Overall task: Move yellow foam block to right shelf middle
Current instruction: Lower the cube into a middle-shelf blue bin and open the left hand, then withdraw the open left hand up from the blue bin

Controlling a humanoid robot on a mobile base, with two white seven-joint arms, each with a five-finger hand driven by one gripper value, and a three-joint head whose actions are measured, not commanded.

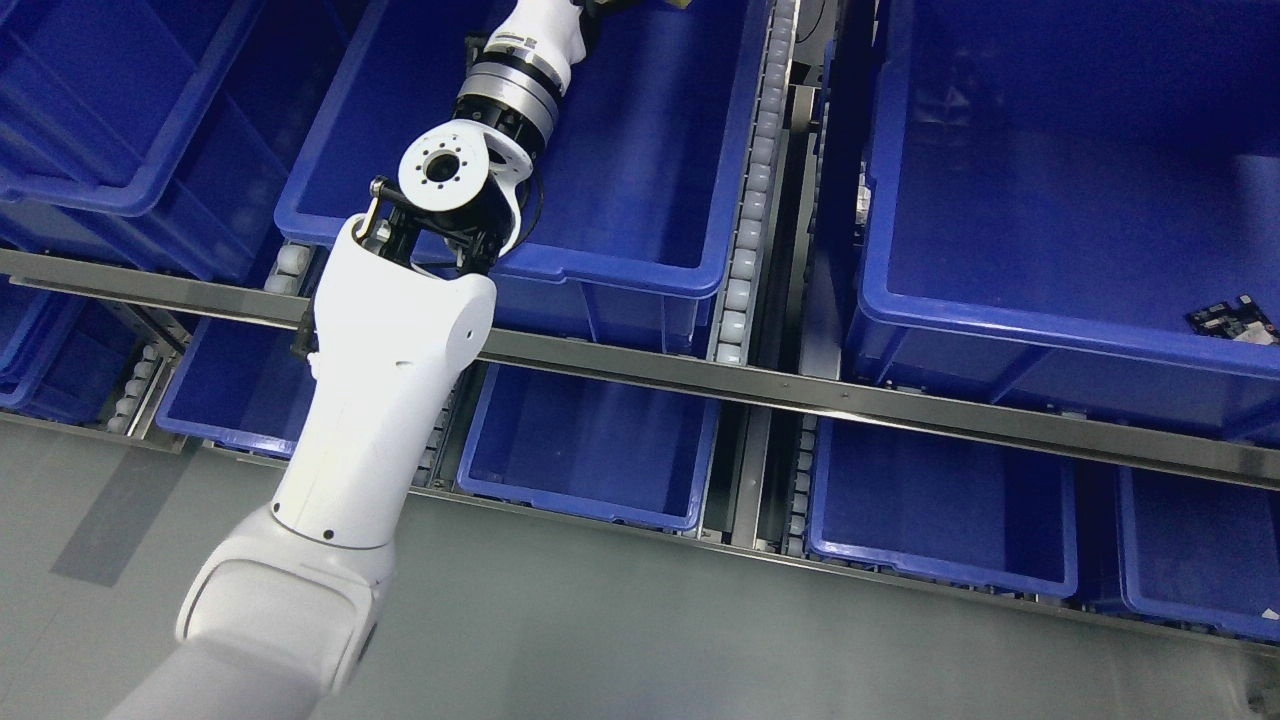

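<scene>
left hand: cut off by top edge, grip state can't tell
left arm (390,400): white jointed, reaching from lower left up over the large blue plastic bin (640,150)
yellow foam block: sliver at top edge maybe, can't confirm
right blue bin (1050,200): small dark circuit board (1235,320) near right edge

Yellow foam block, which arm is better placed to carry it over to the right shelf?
Left, probably. The left arm already reaches up over the middle blue bin, its hand cut off at the top edge. The right arm is out of view. The block isn't clearly visible.
</scene>
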